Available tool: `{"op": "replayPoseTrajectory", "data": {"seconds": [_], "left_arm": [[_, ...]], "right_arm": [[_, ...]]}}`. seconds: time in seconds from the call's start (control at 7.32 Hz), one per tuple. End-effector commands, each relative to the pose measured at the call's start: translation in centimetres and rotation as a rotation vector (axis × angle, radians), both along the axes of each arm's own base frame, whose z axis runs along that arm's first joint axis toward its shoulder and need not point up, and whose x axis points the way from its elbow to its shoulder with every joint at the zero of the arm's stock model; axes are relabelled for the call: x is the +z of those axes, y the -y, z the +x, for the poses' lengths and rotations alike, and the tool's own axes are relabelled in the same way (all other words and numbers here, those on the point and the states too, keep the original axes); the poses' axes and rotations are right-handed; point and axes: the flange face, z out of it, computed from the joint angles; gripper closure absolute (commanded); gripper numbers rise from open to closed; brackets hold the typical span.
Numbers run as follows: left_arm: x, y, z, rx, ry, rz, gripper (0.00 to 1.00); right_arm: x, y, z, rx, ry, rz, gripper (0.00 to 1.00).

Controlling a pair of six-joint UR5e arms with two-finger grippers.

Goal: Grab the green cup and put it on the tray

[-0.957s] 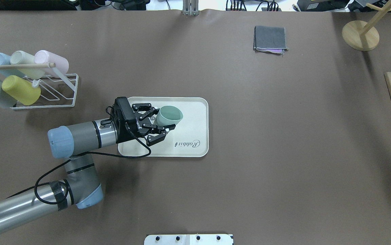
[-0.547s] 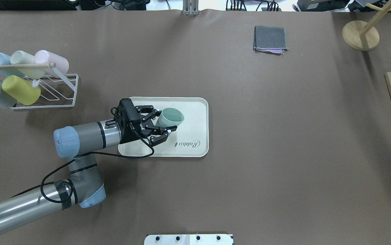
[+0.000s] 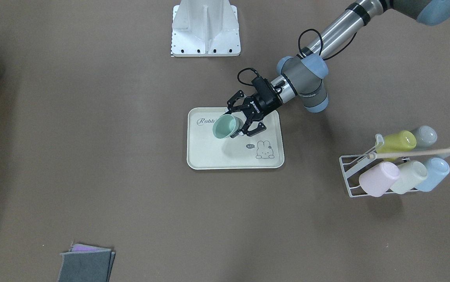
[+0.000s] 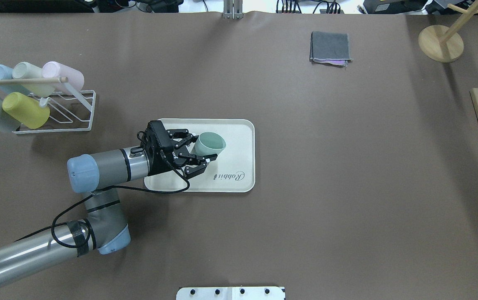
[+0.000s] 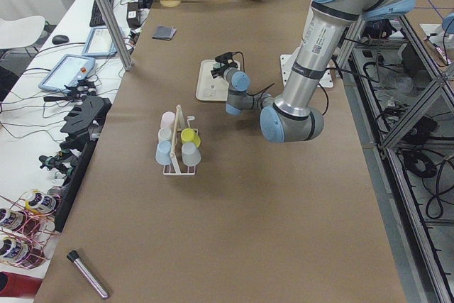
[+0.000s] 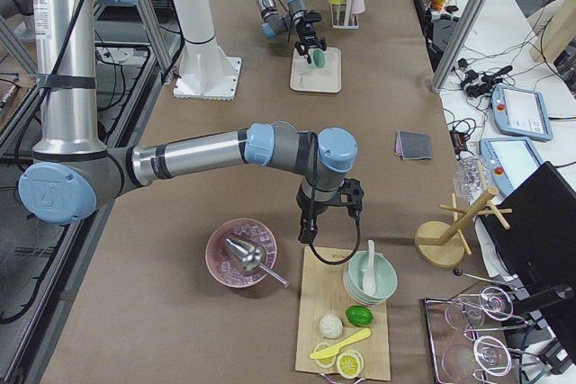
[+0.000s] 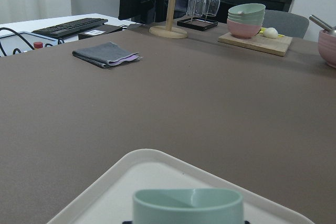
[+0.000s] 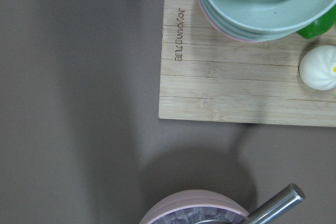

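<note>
one green cup [image 4: 209, 142], clamped in left claw [image 4: 200, 148], over tray [image 4: 241, 139].

The left arm [image 4: 105, 168] is a silver-grey tube with dark grey joints and pale blue end caps. A black cable [image 4: 160, 192] loops along it, bound by black tape [image 4: 80, 241] at 7 o'clock from the wrist. The left gripper [image 4: 202, 147] is black with linked fingers. The white base plate [image 3: 205, 35] carries dark screws.

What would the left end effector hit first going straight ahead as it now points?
The left end effector holds the green cup; beyond that lies the tray rim, though it may pass above.
</note>
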Motion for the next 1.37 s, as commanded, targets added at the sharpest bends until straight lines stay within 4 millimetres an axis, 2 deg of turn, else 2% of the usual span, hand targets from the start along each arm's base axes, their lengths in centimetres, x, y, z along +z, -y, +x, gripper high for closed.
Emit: {"op": "replayPoseTrajectory", "data": {"seconds": [0.0,0.14,0.41,0.68,1.23], "left_arm": [[-0.1,0.0,0.0,-0.002,-0.003,0.002,0.28],[-0.1,0.0,0.0,-0.003,-0.002,0.004,0.26],[0.0,-0.1,0.0,-0.005,0.000,0.004,0.22],[-0.1,-0.1,0.0,-0.007,-0.001,0.007,0.10],[-0.2,-0.2,0.0,-0.003,-0.003,0.008,0.10]], "right_arm": [[2.2,0.2,0.2,0.007,0.000,-0.007,0.00],[3.1,0.4,0.6,0.016,-0.002,0.006,0.00],[3.2,0.5,0.8,0.020,-0.007,0.005,0.00],[3.1,0.5,1.1,0.025,-0.011,0.008,0.00],[3.3,0.4,1.6,0.035,-0.017,0.005,0.00]]}}
